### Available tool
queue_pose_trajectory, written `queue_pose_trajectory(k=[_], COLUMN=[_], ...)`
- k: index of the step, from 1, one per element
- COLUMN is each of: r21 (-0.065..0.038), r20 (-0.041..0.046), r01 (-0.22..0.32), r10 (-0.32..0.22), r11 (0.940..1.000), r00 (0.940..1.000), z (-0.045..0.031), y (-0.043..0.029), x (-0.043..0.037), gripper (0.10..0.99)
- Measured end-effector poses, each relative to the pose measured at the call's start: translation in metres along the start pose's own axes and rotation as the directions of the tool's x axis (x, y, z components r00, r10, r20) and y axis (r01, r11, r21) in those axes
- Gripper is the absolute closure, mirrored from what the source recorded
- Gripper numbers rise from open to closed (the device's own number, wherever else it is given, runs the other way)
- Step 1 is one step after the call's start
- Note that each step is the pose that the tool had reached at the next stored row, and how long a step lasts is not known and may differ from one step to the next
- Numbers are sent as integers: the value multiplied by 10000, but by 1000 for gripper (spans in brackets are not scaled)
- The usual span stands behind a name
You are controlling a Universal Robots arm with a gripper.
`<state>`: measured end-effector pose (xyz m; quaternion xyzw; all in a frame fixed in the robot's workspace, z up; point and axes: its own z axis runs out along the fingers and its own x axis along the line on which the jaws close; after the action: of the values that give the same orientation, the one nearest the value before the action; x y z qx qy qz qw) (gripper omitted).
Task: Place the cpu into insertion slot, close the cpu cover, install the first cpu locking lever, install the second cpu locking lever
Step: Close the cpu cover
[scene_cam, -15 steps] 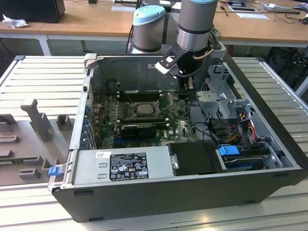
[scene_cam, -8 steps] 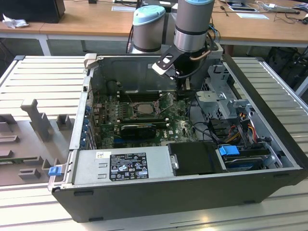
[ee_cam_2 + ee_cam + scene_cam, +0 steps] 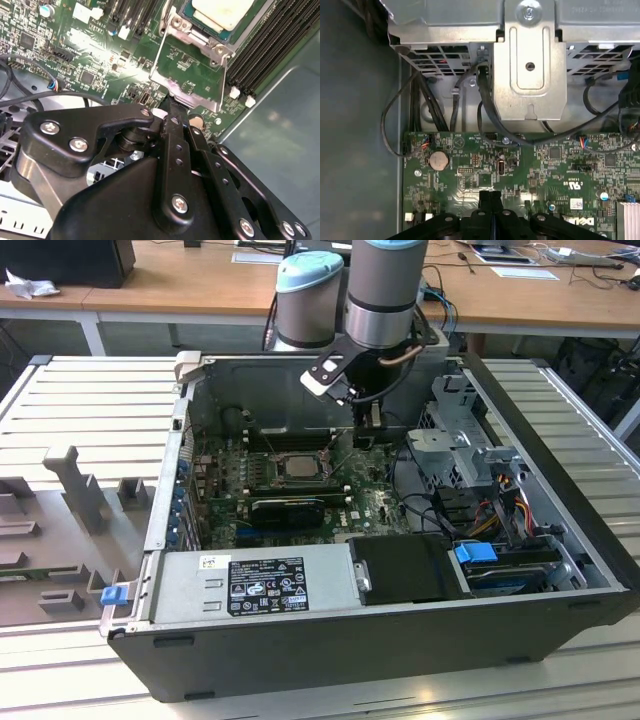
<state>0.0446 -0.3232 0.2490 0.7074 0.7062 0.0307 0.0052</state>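
Black case wall (image 3: 330,660) and the grey power supply (image 3: 250,585) behind it sit closest in the exterior view, and the open computer lies on its side on a ribbed pale metal tabletop (image 3: 90,410). A grey moulded fixture (image 3: 60,530) rests on that surface toward the exterior view's left. Wooden desks (image 3: 180,285) cross the room behind, with papers and cables on them. I reach down into the case from the far side, over the green motherboard (image 3: 370,505), with the silver drive cage (image 3: 465,445) toward the exterior view's right. My gripper (image 3: 171,107) has its two black fingers pressed flat together with nothing between them. Its tip is right at the outer edge of the cpu cover (image 3: 186,95), though I cannot tell whether it touches. That cover is swung off the socket, and its window frames bare green board. The cpu (image 3: 222,11), pale and square, lies seated in the insertion slot (image 3: 268,468), uncovered, beside the long black memory slots (image 3: 260,55).
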Motion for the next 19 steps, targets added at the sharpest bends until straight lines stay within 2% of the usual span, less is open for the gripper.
queue_pose_trajectory(k=[6, 19], r21=[0, 0], r20=[-15, -77], r01=[-1, -4], r10=[1, 4], r11=[10000, 10000], r00=[10000, 10000], z=[-2, -2], y=[-59, -103], x=[0, 0], gripper=[980, 980])
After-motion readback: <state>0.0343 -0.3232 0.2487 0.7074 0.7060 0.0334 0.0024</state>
